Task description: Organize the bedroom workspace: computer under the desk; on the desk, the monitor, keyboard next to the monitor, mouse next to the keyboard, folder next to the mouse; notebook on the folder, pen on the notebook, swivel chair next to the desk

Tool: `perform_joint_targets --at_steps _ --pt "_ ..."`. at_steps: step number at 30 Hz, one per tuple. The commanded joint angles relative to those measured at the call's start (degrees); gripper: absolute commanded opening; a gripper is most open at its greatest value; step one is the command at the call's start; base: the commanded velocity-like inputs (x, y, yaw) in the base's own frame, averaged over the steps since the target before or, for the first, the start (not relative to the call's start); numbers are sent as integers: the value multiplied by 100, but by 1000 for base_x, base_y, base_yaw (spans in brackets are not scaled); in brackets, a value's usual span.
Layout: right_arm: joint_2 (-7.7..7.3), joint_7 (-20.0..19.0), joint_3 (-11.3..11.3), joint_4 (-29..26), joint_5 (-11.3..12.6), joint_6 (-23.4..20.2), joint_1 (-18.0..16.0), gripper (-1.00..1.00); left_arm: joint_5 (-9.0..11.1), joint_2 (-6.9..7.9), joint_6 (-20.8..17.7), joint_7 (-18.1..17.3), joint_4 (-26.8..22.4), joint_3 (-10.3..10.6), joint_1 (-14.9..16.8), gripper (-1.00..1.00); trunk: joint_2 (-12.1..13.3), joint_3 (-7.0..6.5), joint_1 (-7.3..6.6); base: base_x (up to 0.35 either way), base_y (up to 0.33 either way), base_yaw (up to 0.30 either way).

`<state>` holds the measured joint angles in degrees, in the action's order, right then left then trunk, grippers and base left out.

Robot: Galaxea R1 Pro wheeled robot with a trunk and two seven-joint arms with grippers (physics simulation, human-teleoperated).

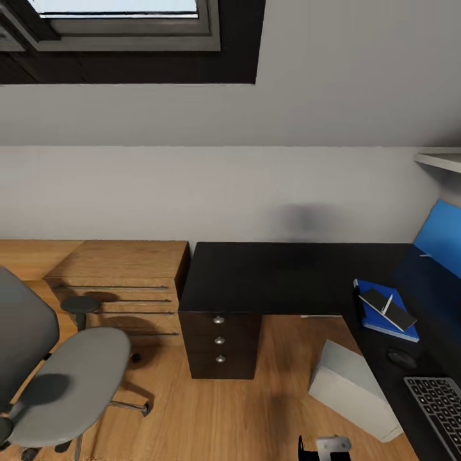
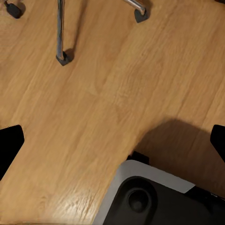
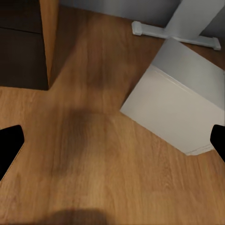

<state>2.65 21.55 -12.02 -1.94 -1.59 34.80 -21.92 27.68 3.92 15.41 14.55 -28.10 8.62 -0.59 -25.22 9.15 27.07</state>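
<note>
Home office: desk (image 1: 282,275), swivel chair (image 1: 61,378)

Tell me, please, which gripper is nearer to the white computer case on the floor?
Right. The right gripper hangs open above the floor with the computer case just ahead of its fingertips. The left gripper looks down at floor near the swivel chair's legs, apart from the case.

Wood dresser (image 1: 121,282) against the wall (image 1: 211,186), just left of the dark drawer unit. Window (image 1: 121,19) above. Shelf (image 1: 442,160) at right. Wood floor (image 1: 269,397).
</note>
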Motion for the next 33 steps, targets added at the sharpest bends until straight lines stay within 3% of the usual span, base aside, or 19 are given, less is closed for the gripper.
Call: perform_joint_targets --at_steps 1,7,25,33 --pt "4 58 -32 3 -13 4 -5 100 53 6 15 49 -15 43 -2 100 -10 10 3 0 0 289" --pt "8 59 3 -7 99 225 -5 100 176 4 15 40 -16 37 3 100 -10 10 3 0 0 289" --pt "6 68 16 -8 136 370 -5 100 145 -42 19 4 74 70 -2 100 -10 10 3 -1 0 289" --pt "12 62 24 -8 303 370 -5 100 150 -33 16 4 85 70 -1 100 -10 3 3 -260 0 288"
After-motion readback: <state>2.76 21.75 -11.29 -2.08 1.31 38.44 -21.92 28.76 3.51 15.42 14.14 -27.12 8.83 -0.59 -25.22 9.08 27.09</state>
